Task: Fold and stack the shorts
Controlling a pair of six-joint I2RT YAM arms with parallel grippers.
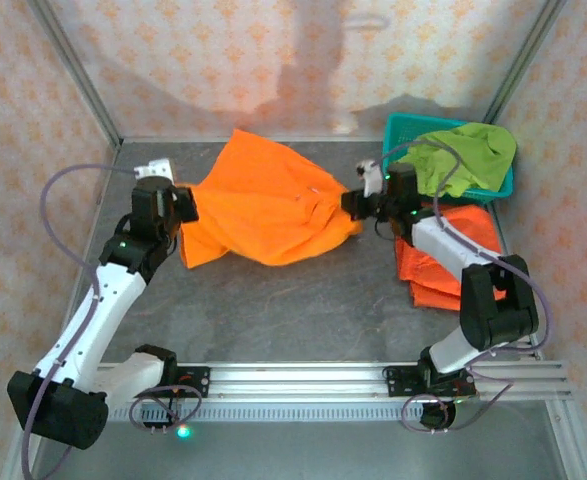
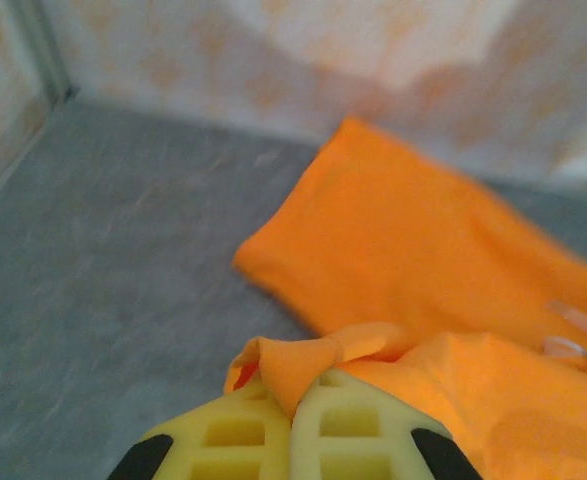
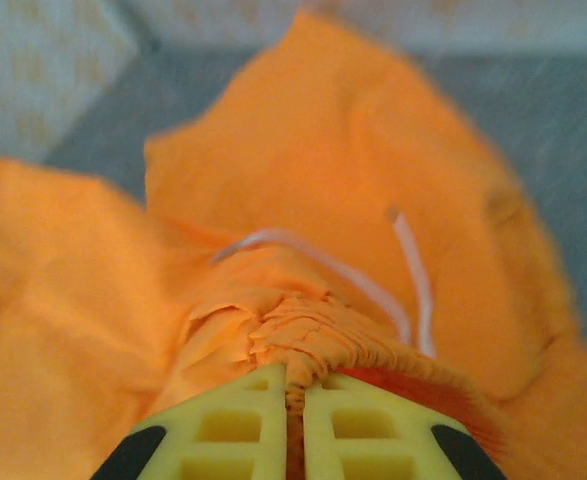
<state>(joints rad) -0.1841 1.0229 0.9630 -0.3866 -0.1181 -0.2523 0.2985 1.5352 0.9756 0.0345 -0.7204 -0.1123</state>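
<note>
Left gripper (image 2: 291, 400) is clamped on an edge fold of the bright orange cloth shorts (image 1: 263, 205). The right gripper (image 3: 295, 385) pinches their gathered elastic waistband (image 3: 313, 335). The shorts are stretched between them over the grey table (image 1: 273, 300). Folding cleanly likely calls for even tension and a flat lay first.

Bright orange shorts (image 1: 268, 210) on a mottled grey table (image 1: 273, 300)
Lime-green shorts (image 1: 468, 155), teal basket (image 1: 398, 126), whitish drawstring (image 3: 411, 270) — walls (image 1: 223, 60) cream, seemingly with a small orange floral print.
</note>
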